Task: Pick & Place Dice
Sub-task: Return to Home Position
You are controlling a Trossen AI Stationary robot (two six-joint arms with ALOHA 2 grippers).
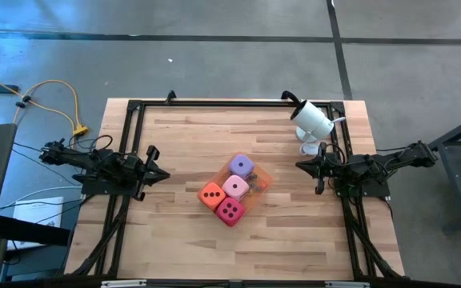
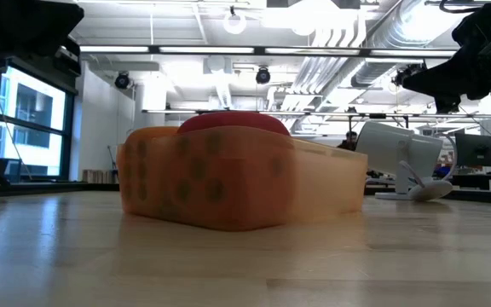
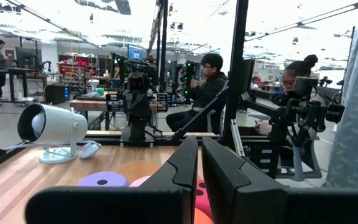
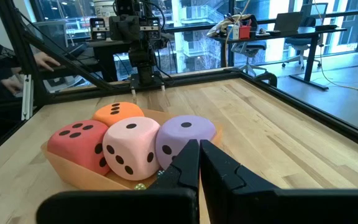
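Four dice sit close together in a shallow orange tray (image 1: pixel 264 180) at the table's middle: purple (image 1: pixel 241 166), light pink (image 1: pixel 235 187), orange (image 1: pixel 211 194) and magenta (image 1: pixel 230 211). The right wrist view shows them resting on the tray's floor, magenta (image 4: pixel 76 144), pink (image 4: pixel 132 148), purple (image 4: pixel 185 138) and orange (image 4: pixel 118 112). My left gripper (image 1: pixel 165 174) hovers shut at the table's left side, well clear of the tray. My right gripper (image 1: pixel 298 165) hovers shut at the right side, pointing toward the dice (image 4: pixel 198 144). Neither holds anything.
A white camera-like device (image 1: pixel 312 120) stands on the table's far right corner. A black frame rail (image 1: pixel 230 102) runs around the tabletop. Bare wood lies all around the tray. People sit at desks beyond the table (image 3: pixel 207 81).
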